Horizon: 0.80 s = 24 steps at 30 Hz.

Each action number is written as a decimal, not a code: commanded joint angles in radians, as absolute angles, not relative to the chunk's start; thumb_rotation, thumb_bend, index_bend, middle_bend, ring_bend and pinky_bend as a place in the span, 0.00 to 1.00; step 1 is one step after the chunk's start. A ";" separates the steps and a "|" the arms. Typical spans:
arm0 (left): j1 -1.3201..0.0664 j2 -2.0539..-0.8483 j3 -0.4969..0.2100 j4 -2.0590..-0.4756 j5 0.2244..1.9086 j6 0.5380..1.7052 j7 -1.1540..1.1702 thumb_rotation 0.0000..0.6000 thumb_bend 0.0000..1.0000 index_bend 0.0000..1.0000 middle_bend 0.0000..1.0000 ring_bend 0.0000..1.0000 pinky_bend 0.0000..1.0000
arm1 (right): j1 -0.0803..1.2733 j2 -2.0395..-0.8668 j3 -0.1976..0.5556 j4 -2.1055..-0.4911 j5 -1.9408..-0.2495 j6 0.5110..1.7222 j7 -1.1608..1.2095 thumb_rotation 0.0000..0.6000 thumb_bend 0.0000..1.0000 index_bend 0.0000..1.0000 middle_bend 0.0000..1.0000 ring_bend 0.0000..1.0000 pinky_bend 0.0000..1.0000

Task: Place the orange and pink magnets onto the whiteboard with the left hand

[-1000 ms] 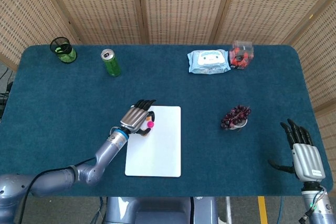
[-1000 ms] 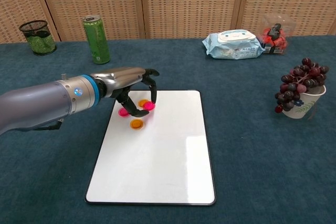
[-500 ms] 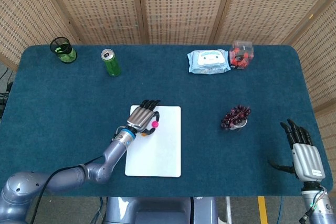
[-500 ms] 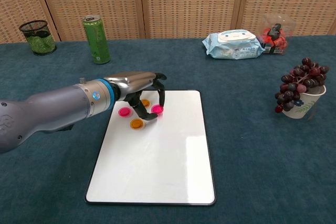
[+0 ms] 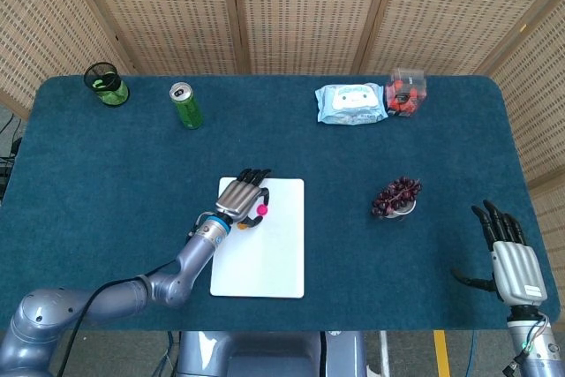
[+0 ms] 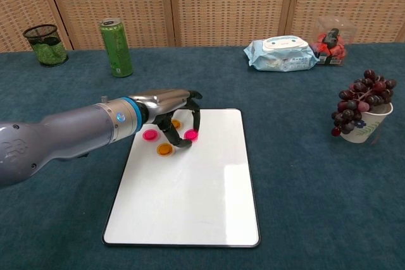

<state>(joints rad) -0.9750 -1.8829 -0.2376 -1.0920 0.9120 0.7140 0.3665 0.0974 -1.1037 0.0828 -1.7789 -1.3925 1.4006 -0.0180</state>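
Woven screens stand behind a worktop (image 6: 304,175) covered in dark blue cloth, with the whiteboard (image 6: 196,181) lying flat near its front edge. Over the board's far corner, the left hand (image 6: 169,107) arches with its fingers (image 6: 195,117) curled downward around a pink magnet (image 6: 190,134), which sits at the fingertips on or just above the board; whether it is pinched or already released cannot be told for sure, though the fingers look closed on it. Just behind the fingers lies an orange magnet (image 6: 175,124), another pink magnet (image 6: 150,135) sits beside the palm, and a second orange magnet (image 6: 165,149) lies just below the thumb, all three on the board.

The step in hand appears to be setting down this last pink piece. To do it well, press it flat so it seats, then spread the fingers and lift straight up, avoiding a sideways sweep that could drag the neighbouring magnets.

At the worktop's near corner, the right hand (image 5: 508,253) rests with fingers spread, holding nothing.
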 commanded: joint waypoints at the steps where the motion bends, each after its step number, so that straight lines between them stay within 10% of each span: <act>1: -0.978 -1.885 -0.235 -1.086 0.910 0.711 0.365 1.00 0.34 0.65 0.00 0.00 0.00 | 0.097 -1.104 0.083 -1.779 -1.392 1.401 -0.018 1.00 0.00 0.00 0.00 0.00 0.00; 9: -0.978 -1.880 -0.236 -1.096 0.914 0.718 0.352 1.00 0.33 0.39 0.00 0.00 0.00 | 0.097 -1.103 0.083 -1.779 -1.392 1.401 -0.016 1.00 0.00 0.00 0.00 0.00 0.00; 24: -0.974 -1.847 -0.239 -1.162 0.930 0.742 0.330 1.00 0.32 0.19 0.00 0.00 0.00 | 0.098 -1.102 0.083 -1.780 -1.392 1.400 -0.015 1.00 0.00 0.00 0.00 0.00 0.00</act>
